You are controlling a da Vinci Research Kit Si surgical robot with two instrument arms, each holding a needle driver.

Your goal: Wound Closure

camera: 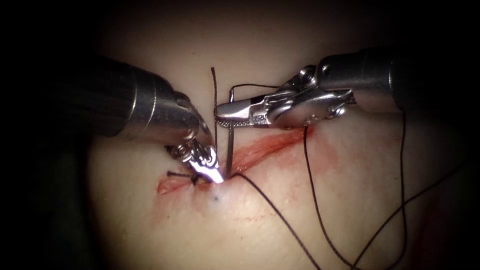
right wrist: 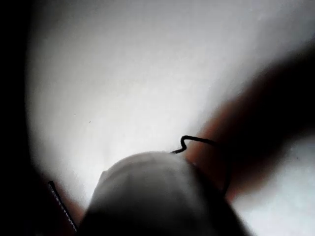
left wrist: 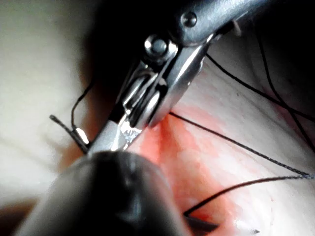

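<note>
Endoscope: my right tool [camera: 222,114] is clamped on the needle [camera: 229,150], which stands upright with its lower end in the tissue [camera: 280,215] at the cut [camera: 260,152]. Left tool [camera: 212,172] presses beside it; jaw state unclear. I judge a bite is in hand.

Left wrist: thread [left wrist: 236,142] crosses the red fluid [left wrist: 172,162].

Right wrist: a thread kink shows by the shaft. No legible writing.
</note>
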